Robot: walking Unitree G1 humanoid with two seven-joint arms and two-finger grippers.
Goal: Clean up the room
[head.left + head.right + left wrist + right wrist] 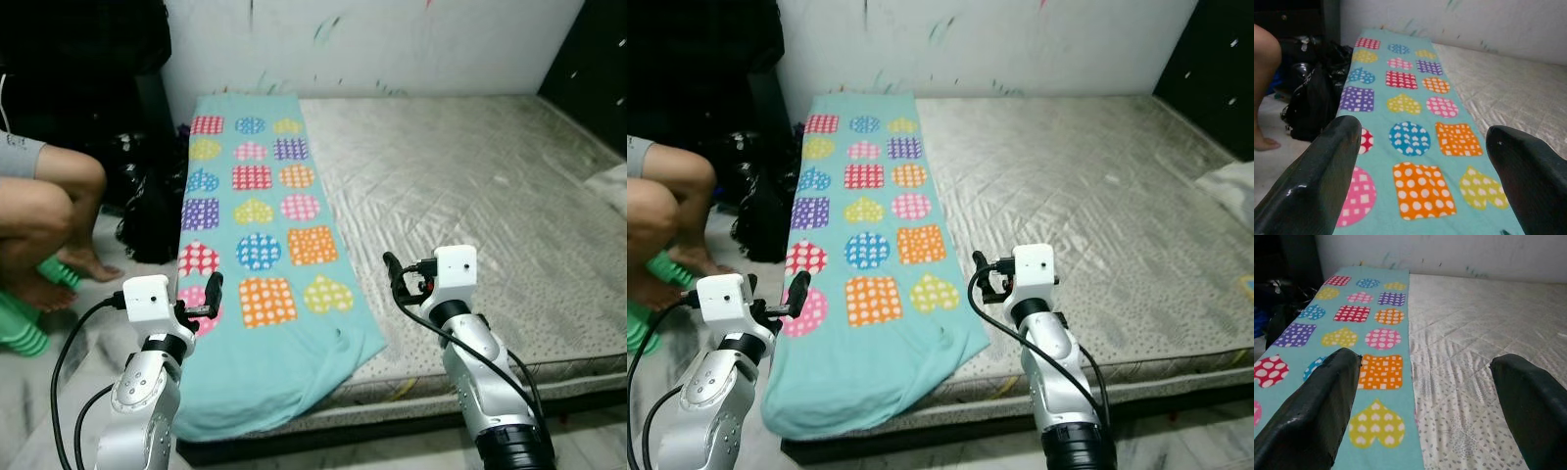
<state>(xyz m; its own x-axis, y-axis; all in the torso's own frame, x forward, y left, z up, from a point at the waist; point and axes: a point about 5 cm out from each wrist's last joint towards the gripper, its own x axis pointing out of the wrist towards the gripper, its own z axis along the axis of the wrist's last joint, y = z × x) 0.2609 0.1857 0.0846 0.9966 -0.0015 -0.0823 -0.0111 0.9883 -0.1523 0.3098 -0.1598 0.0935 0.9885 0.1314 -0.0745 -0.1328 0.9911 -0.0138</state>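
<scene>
A teal blanket (257, 225) with coloured dotted patches lies flat along the left strip of a grey quilted mattress (470, 186). Its near end hangs over the mattress's front edge. My left gripper (201, 302) hovers open over the blanket's near left corner, by the pink patch. In the left wrist view the fingers (1317, 176) stand wide apart with the blanket (1410, 107) between them and nothing held. My right gripper (395, 279) is open above the bare mattress, just right of the blanket's edge. The right wrist view has that edge (1411, 357) between its spread fingers (1312, 406).
A person sits at the left, with a bare knee (54, 191) and feet (69, 264) on the floor beside green slippers (24, 318). A black bag (152, 215) stands against the mattress's left side. A pale pillow (612, 186) lies at the right edge, a white wall behind.
</scene>
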